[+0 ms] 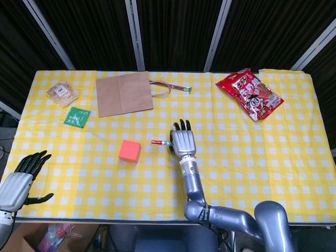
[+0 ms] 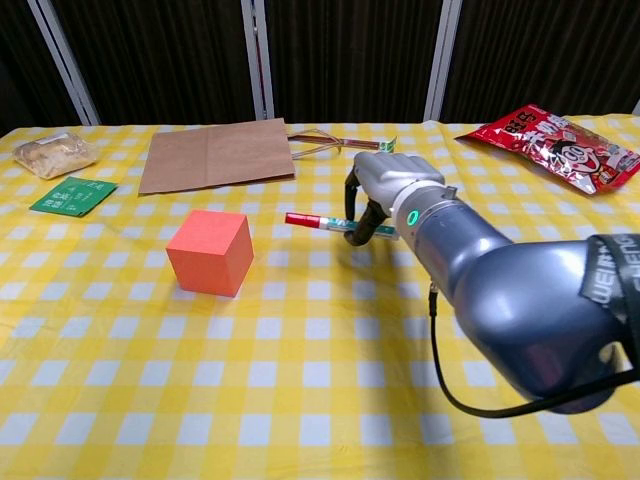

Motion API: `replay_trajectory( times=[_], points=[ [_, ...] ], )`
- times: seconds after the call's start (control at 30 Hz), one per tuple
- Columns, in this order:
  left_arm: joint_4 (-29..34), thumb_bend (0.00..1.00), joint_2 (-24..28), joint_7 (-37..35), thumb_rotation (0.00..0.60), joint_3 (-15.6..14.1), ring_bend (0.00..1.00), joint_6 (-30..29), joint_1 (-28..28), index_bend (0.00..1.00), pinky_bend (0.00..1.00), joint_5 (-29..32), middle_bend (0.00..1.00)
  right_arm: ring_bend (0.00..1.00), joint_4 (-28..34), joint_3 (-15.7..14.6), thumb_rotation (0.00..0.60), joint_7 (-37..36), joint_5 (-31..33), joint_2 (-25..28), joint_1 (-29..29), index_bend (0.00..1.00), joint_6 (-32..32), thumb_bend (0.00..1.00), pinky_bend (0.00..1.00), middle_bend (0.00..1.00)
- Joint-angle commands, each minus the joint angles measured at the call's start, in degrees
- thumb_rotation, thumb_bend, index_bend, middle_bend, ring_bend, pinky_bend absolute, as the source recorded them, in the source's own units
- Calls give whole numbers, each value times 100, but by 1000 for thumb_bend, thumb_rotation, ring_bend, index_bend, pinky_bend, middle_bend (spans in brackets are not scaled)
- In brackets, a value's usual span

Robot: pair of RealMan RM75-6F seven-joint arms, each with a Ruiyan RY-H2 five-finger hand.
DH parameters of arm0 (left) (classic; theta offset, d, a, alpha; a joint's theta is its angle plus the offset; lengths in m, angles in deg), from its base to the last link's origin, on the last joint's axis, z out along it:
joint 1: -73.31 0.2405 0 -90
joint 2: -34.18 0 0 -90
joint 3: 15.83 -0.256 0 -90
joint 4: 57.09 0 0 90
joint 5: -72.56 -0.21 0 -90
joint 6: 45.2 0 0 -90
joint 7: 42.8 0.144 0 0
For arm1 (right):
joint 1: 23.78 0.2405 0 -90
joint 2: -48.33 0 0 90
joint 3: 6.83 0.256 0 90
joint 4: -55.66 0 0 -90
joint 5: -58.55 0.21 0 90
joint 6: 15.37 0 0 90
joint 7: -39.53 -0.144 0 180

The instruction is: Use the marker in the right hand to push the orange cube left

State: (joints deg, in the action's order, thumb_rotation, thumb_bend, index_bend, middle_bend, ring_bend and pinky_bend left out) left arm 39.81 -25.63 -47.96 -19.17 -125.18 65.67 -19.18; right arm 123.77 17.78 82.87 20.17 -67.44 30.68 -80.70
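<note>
Robot hand on the right is wrapped around the marker, pointed at nine o'clock. A gap is seen before the orange cube. The push looks finished.

brown paper bag, red snack bag, green packet, wrapped biscuit
</note>
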Motion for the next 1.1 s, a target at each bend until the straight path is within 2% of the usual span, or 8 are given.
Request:
replay_trajectory(
  times=[0.03,0.33,0.73,1.1],
  points=[
    [4,0,1,5,600,-2,0,-5,4,0,0,-1,0,9,229,-131,600,48,-29,323,-230,668,-69,604,0,203],
    [9,0,-14,50,600,0,0,-20,14,0,0,-4,0,9,727,-474,600,-106,-73,1257,-769,668,126,605,0,202],
    [41,0,-47,169,600,14,0,26,15,0,0,75,0,9,783,-895,600,-360,-172,2197,-1084,668,783,605,0,202],
    [48,0,-63,224,600,25,0,53,10,0,0,110,0,9,574,-1124,600,-579,-180,2425,-1113,654,1159,605,0,202]
  ],
)
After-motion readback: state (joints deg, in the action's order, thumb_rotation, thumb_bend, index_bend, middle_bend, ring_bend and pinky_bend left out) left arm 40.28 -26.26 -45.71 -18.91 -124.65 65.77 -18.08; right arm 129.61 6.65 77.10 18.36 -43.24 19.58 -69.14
